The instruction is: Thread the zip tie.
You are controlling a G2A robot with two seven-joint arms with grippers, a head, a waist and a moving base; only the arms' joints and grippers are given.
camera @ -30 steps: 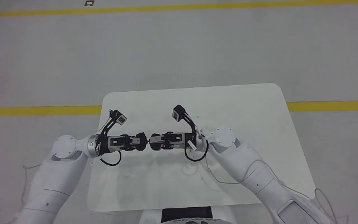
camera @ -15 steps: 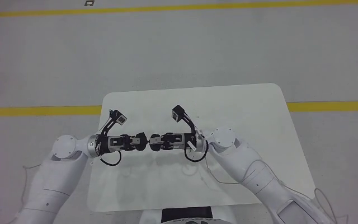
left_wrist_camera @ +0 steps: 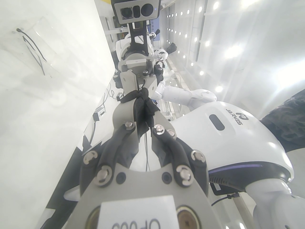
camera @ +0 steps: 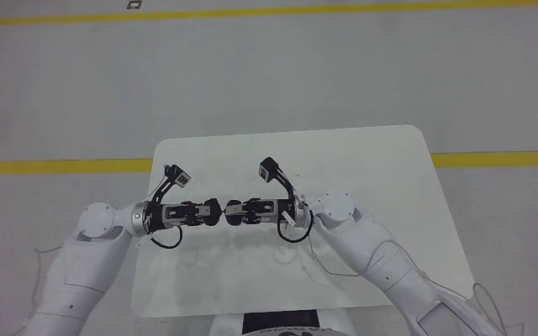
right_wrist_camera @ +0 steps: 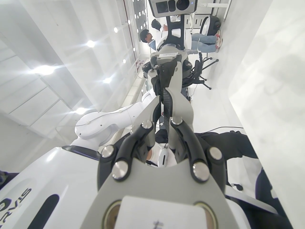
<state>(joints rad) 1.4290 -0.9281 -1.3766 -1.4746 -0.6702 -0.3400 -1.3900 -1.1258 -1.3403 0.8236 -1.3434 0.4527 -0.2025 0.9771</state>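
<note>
Slippage worries me most. Left gripper (left_wrist_camera: 142, 110) and right gripper (right_wrist_camera: 164, 106) meet tip to tip above the left part of the table (camera: 378, 168), each clamped on the zip tie (left_wrist_camera: 146, 151). If either wrist drifts off line, I expect the tail to buckle or miss the head.

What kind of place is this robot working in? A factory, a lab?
Most likely a robot test lab or training hall: yellow lines mark the plain floor, the white table serves as a workstation, and another white robot stands in the room behind.
</note>
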